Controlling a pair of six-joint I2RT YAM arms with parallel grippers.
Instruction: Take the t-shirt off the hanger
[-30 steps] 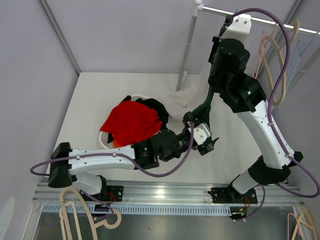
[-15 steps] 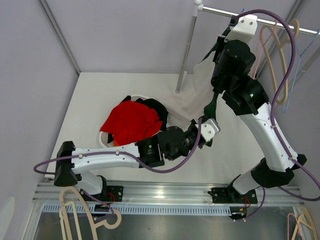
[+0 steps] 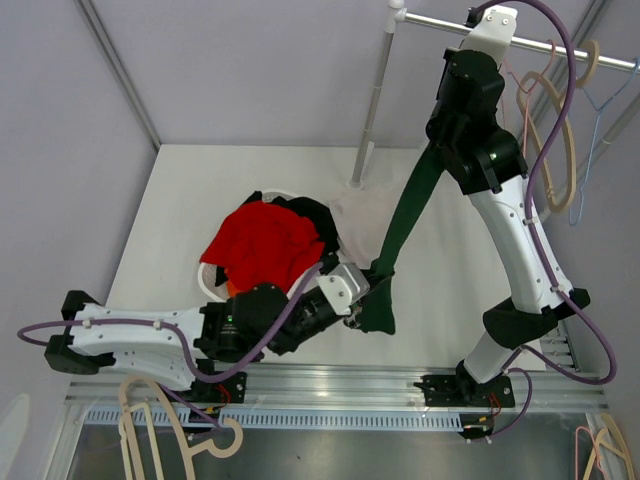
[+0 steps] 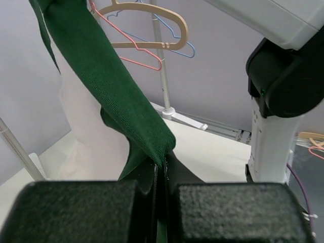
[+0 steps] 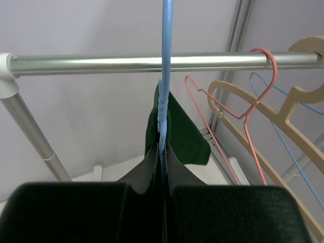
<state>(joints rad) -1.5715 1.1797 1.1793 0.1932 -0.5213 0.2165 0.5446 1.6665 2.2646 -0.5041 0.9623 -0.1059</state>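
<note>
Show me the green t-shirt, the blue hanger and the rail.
green t-shirt [image 3: 404,218], top view, stretched middle of the cloth.
blue hanger [image 5: 162,109], right wrist view, neck below the rail.
rail [image 5: 91,63], right wrist view, bare stretch left of the hanger.

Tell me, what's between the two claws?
The green t-shirt, stretched tight. The top view shows it running from the left claw, which pinches its low end, up to the right claw, which pinches the blue hanger at the rail.

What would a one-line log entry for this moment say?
left jaws: shut on green t-shirt | right jaws: shut on blue hanger at rail | t-shirt: stretched between them, not yet off
</note>
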